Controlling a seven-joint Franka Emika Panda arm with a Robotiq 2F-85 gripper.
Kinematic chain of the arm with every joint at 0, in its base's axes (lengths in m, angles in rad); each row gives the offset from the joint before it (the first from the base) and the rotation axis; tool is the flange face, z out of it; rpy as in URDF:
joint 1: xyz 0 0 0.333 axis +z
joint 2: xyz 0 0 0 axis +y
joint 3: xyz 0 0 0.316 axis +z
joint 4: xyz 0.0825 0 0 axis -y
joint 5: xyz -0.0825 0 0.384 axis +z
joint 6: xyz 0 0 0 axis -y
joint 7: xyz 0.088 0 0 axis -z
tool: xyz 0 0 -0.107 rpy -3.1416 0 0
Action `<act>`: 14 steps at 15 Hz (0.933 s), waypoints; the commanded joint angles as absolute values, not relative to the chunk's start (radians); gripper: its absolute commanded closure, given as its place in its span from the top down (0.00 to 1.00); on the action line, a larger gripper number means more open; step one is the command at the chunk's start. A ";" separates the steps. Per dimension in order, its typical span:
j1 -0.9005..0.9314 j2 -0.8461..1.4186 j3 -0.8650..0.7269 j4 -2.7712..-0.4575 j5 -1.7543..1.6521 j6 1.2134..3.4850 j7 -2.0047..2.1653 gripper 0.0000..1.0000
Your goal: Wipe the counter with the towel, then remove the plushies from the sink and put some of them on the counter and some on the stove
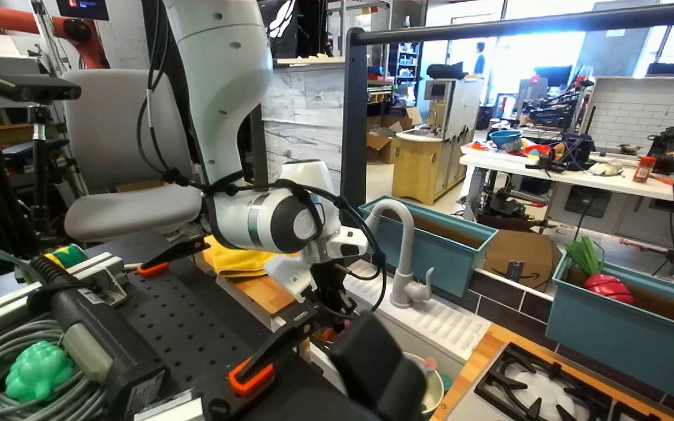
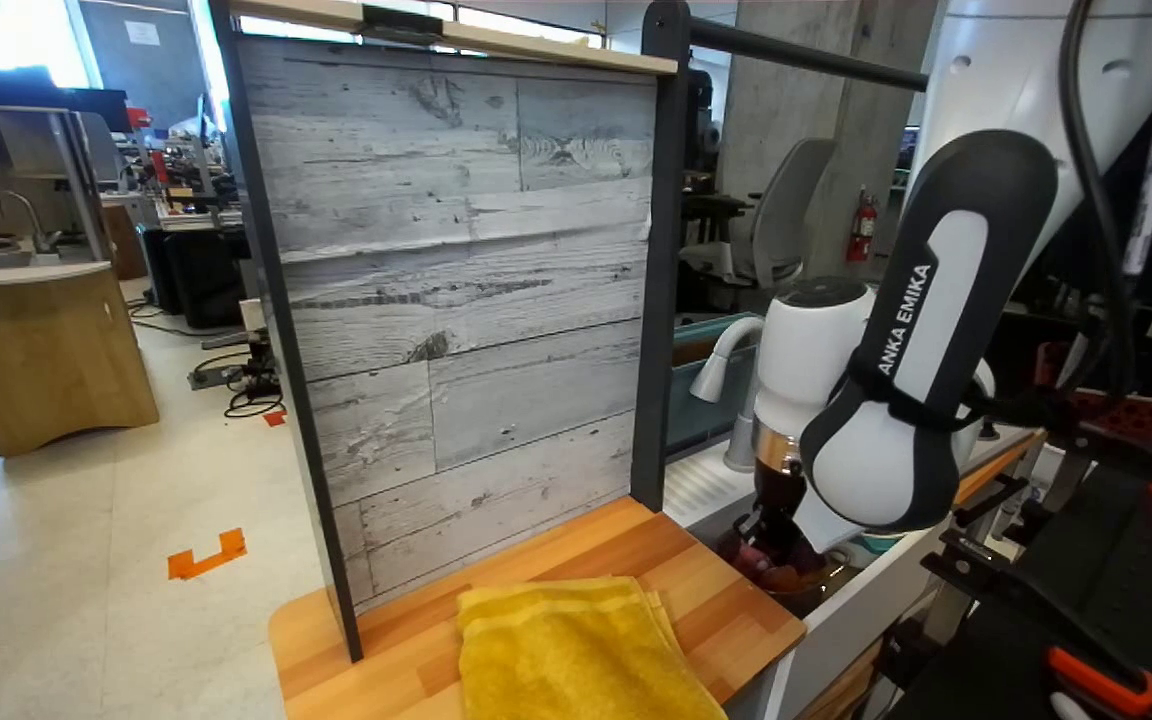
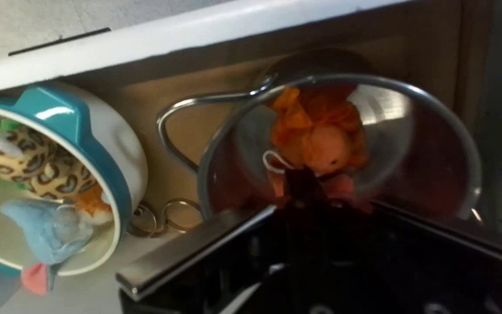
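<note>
We see, in an exterior view, the wooden counter (image 2: 636,550) with the sink (image 2: 851,630) at three o'clock. The yellow towel (image 2: 576,650) lies on the counter. The sink holds a metal pot (image 3: 432,144), a bowl (image 3: 107,131) at its nine o'clock in the wrist view. Closed inside the pot is the hand (image 3: 302,181); whether it grips the orange plushie (image 3: 325,144) we cannot make out. The bowl holds spotted and blue plushies (image 3: 37,161).

Towel (image 2: 576,645) on ctr (image 2: 726,605); plushies (image 3: 329,146) in pots (image 3: 120,139), w/in sink (image 3: 190,37).
</note>
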State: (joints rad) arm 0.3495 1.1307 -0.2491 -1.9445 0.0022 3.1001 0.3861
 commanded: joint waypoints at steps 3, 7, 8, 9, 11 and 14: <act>0.232 0.825 -0.095 -2.295 0.005 3.406 0.195 0.00; 0.192 0.735 -0.023 -2.377 0.031 3.439 0.153 0.28; 0.204 0.742 -0.036 -2.360 0.051 3.406 0.155 0.34; 0.229 0.757 -0.062 -2.336 0.078 3.379 0.162 0.42; 0.273 0.800 -0.113 -2.290 0.137 3.344 0.177 0.55; 0.332 0.898 -0.196 -2.191 0.196 3.273 0.198 0.78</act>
